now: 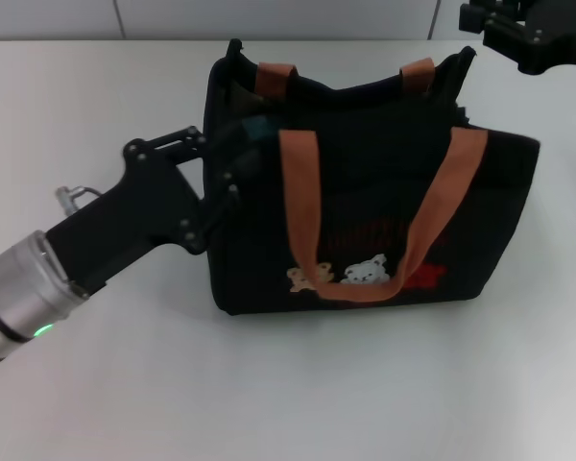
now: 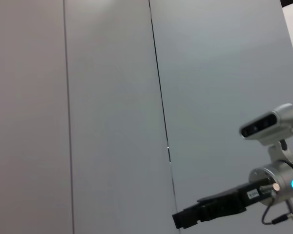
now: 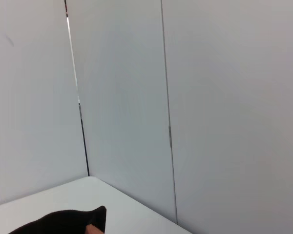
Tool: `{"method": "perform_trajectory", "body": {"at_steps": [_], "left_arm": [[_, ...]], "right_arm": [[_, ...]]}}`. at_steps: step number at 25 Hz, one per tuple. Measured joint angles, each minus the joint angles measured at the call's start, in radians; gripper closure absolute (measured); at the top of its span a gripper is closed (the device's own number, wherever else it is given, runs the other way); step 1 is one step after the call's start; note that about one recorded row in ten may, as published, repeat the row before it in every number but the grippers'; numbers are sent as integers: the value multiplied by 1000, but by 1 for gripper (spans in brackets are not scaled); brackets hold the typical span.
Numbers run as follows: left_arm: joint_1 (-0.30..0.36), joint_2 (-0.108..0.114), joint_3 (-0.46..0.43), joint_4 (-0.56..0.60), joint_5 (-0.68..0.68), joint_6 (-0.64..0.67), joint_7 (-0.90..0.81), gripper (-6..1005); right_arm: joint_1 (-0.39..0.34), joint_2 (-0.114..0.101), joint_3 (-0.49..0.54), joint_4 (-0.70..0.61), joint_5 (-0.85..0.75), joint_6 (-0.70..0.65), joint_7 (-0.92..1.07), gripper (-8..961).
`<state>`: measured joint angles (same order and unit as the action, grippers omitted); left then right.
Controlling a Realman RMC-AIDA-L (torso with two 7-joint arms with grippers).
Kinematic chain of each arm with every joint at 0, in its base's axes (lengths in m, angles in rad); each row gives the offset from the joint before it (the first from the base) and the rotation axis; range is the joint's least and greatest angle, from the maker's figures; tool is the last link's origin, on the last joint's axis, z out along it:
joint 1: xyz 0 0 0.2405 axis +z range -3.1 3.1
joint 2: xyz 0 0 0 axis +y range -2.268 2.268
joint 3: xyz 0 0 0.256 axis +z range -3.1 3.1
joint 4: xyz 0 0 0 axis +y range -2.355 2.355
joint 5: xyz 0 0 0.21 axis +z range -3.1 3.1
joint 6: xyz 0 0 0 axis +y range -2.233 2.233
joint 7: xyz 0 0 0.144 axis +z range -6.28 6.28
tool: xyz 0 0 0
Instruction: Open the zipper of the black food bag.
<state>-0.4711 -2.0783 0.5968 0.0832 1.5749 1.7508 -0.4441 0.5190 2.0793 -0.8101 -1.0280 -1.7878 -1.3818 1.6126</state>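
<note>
Nearest the head camera, the left arm comes in from about 8 o'clock, its silver wrist cuff showing a small green light, and the left gripper [image 1: 232, 154] reaches the left end of the black food bag [image 1: 365, 230] near the top rim. Its black linkage lies against the bag's fabric, and black on black hides the fingertips, so I cannot tell how wide they stand or whether they pinch anything. The bag sits upright at the centre of the white table [image 1: 288, 394], its long face toward the camera, with small tan and white bear patches and a red label low on that face. One orange-brown handle [image 1: 365, 221] hangs down over the front in a long loop; the second shows only as two short stubs at the back rim. The zipper [image 1: 365, 91] runs along the top rim as a dark line, its pull too small to pick out, and the top looks slack and gaping. At 1 o'clock the right gripper [image 1: 533, 34] hangs above the table's far edge, apart from the bag; its finger spread is unclear. The left wrist view shows the right arm [image 2: 234, 204] against a grey panelled wall [image 2: 112, 97].
</note>
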Motion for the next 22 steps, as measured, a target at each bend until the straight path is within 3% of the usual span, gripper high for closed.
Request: {"method": "perform_trajectory", "body": {"at_steps": [8,10,11,12,13,17,18,19,20,22], "left_arm": [[49,9,-94,31,-2,155,-13,679],[53,11,-93,38,0,175,-20,578],[58,14,-75,70,10,199,-55,528],[58,14,-75,70,10,199,-55,477],[68,16,-34,130,31,207,-126,427],[80,16,34,214,63,212,-220,264],[86,18,89,263,90,222,-259,223],[86,18,89,263,90,222,-259,213],[89,21,200,330,133,237,-327,203],[89,22,239,350,155,233,-356,183]], "right_arm": [[-89,0,2,11,214,-73,-63,742],[-107,0,2,15,243,-108,-82,567],[-138,-1,2,27,282,-188,-127,480],[-138,-1,2,27,282,-188,-127,447],[-162,-2,2,44,292,-281,-168,414],[-190,-8,1,92,262,-416,-245,282],[-200,-9,2,113,249,-457,-282,277],[-207,-11,2,132,233,-489,-313,273],[-216,-12,2,151,210,-525,-350,269],[-225,-18,2,187,147,-583,-404,260]]}}
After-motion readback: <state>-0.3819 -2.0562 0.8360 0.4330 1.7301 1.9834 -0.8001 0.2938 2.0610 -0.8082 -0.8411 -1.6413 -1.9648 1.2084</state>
